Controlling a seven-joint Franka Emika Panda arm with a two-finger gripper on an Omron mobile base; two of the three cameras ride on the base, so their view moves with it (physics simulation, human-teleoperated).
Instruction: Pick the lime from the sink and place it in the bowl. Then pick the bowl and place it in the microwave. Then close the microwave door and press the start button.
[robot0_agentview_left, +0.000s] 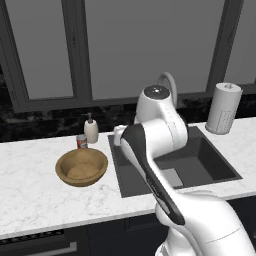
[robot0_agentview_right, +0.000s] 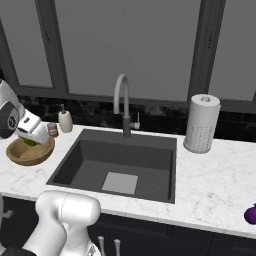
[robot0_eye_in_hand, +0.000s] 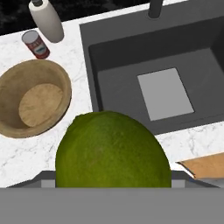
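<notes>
lime (robot0_eye_in_hand: 113, 151) gripped in tool (robot0_agentview_right: 34, 141) | right of bowl (robot0_eye_in_hand: 33, 98) | red can (robot0_eye_in_hand: 36, 44) label unreadable

The lime (robot0_eye_in_hand: 113, 151) is filling the lower centre of the frame. The bowl (robot0_eye_in_hand: 57, 83) is sitting at left on the tabletop (robot0_eye_in_hand: 83, 65), the sink (robot0_eye_in_hand: 175, 48) lying at upper right.

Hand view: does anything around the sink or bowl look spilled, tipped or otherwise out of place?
Nothing stands out. The round tan wooden bowl sits upright and empty on the white marble counter, with the small red can and pale soap bottle upright behind it. The dark grey sink is dry. The yellow-green lime sits in the pincer.
</notes>
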